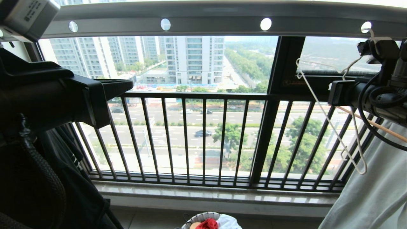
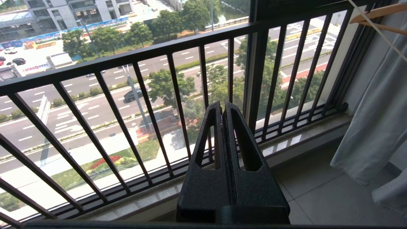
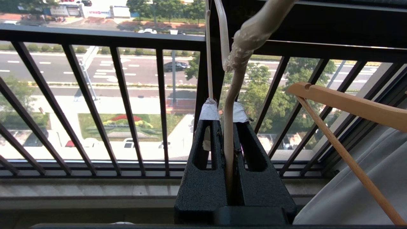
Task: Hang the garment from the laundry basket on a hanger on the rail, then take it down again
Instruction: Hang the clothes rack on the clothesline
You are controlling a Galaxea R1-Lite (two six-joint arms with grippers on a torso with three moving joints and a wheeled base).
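Left wrist view: street hoarding (image 2: 35, 67) far below, white board with red lettering, reads "vanke" (last characters too small to make out). Head view: grey sticker (image 1: 31, 12) with dark print on the robot's housing at upper left, unreadable. Orange mark (image 1: 294, 82) on the dark window frame, also unreadable.

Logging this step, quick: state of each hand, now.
Left hand: closed, empty, parked before the window railing.
Right hand: closed on the hanger, just below its twisted neck.
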